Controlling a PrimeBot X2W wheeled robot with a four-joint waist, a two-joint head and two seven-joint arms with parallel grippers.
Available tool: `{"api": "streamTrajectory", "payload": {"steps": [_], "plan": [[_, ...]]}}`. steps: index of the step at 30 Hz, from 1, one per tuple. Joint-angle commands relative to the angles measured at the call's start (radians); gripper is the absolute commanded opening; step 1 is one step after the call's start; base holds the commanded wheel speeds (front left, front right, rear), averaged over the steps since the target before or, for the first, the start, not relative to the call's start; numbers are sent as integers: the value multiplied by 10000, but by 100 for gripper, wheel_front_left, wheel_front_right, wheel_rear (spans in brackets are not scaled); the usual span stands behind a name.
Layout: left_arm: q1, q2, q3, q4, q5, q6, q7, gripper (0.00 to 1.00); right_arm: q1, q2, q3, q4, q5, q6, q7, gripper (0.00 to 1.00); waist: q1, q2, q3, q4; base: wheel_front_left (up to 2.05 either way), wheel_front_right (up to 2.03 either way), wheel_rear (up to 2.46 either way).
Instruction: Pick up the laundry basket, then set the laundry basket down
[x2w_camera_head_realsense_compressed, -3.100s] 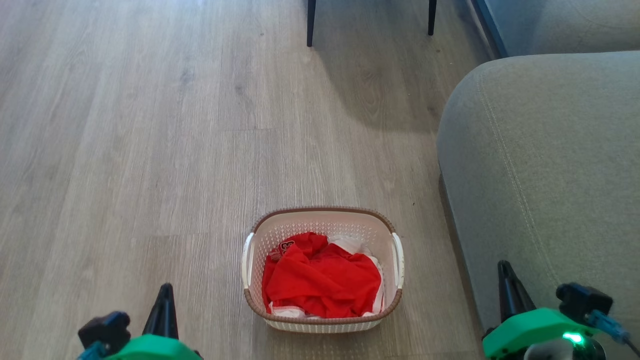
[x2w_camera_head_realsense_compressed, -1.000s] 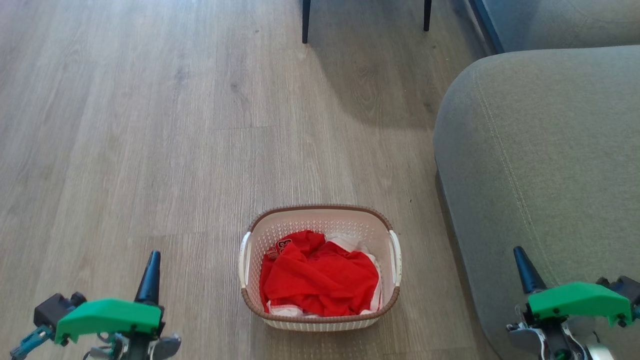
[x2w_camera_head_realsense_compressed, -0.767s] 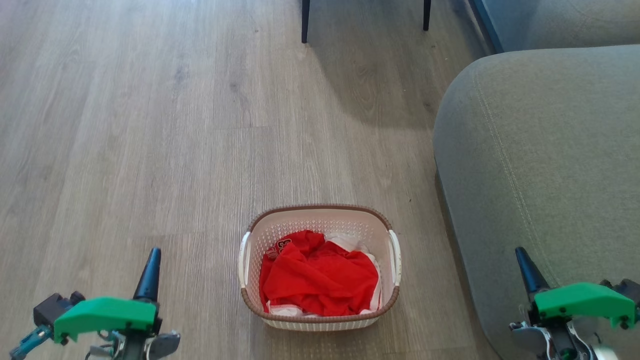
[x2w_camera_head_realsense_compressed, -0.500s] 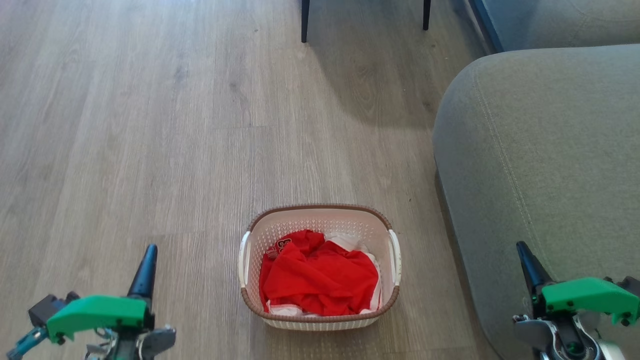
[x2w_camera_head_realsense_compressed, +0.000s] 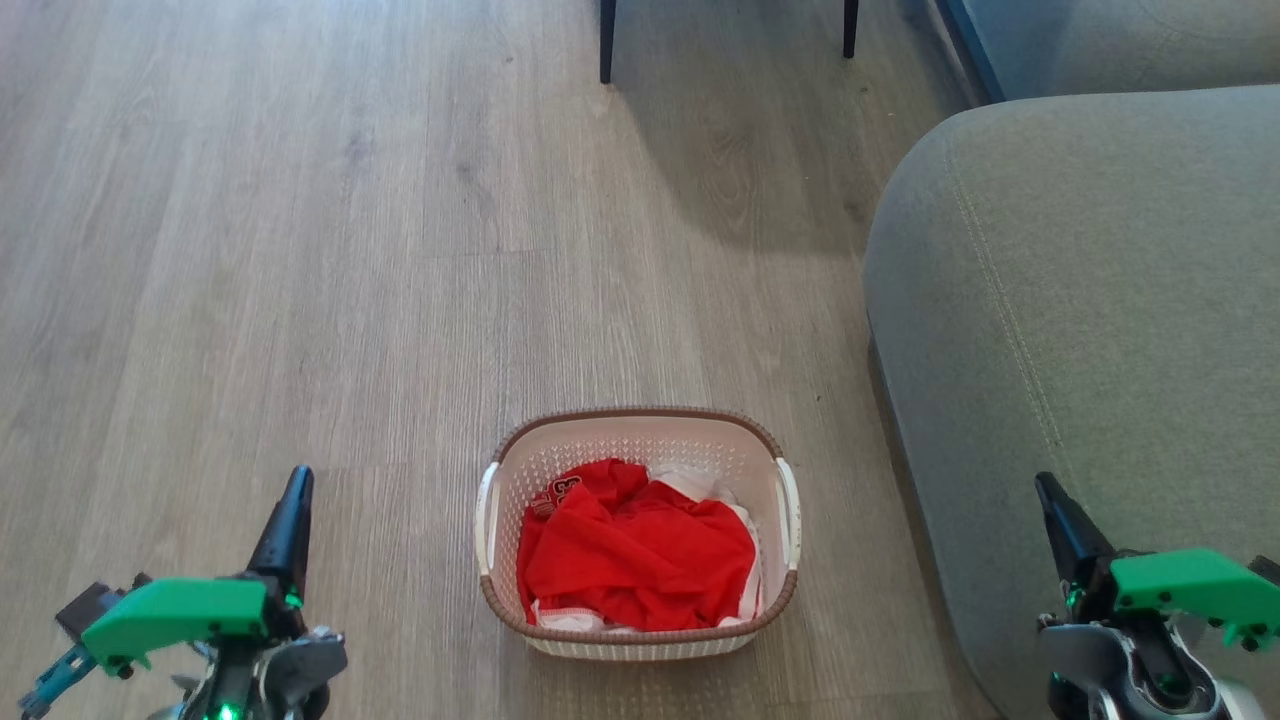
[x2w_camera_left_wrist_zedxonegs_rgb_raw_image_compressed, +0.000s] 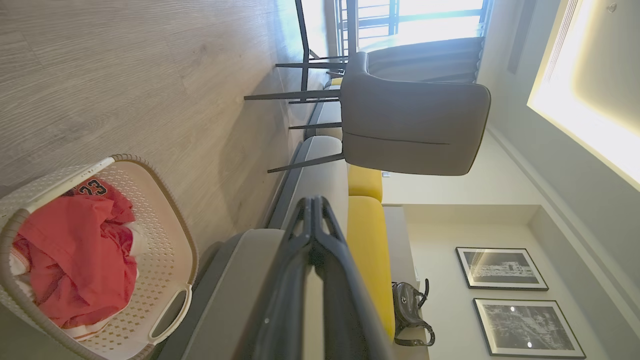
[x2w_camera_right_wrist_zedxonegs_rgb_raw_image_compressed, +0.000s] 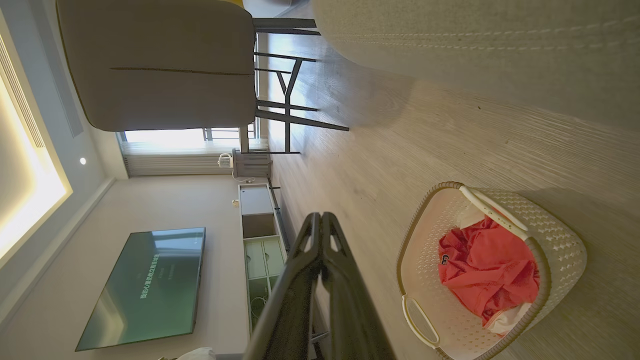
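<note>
Here the laundry basket (x2w_camera_head_realsense_compressed: 650, 450) rests on floorboards (x2w_camera_head_realsense_compressed: 300, 250)

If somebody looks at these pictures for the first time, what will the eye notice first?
The red garment catches the eye first, heaped in the white laundry basket on the wooden floor. A grey sofa stands at its right; the left end effector and right end effector, both shut, flank it without touching.

Floor (x2w_camera_head_realsense_compressed: 300, 250): pale wood-look planks. Grey sofa (x2w_camera_head_realsense_compressed: 1080, 330) stands on it, with yellow cushions (x2w_camera_left_wrist_zedxonegs_rgb_raw_image_compressed: 367, 235). Grey chair (x2w_camera_left_wrist_zedxonegs_rgb_raw_image_compressed: 415, 130) with thin dark legs just beyond sofa; bright window (x2w_camera_left_wrist_zedxonegs_rgb_raw_image_compressed: 440, 20) farther beyond. Two framed pictures (x2w_camera_left_wrist_zedxonegs_rgb_raw_image_compressed: 500, 268) on wall above sofa. Television (x2w_camera_right_wrist_zedxonegs_rgb_raw_image_compressed: 145, 285) across the floor from sofa.
</note>
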Motion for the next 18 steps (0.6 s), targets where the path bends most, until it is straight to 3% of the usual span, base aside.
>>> {"api": "streamTrajectory", "payload": {"steps": [1,7,18], "plan": [[-683,77,425,-299,-274,-134,81,0,-561,-157,98,-301,287,13,129,0,0,0,1,-2,0,0,0],[-817,74,527,-266,-973,-209,261,0,-650,-155,-3,-269,938,14,307,0,0,0,7,-15,0,0,0],[-819,62,545,-266,-959,-209,276,0,-653,-124,-47,-266,902,14,342,0,0,0,7,-15,0,0,0]]}}
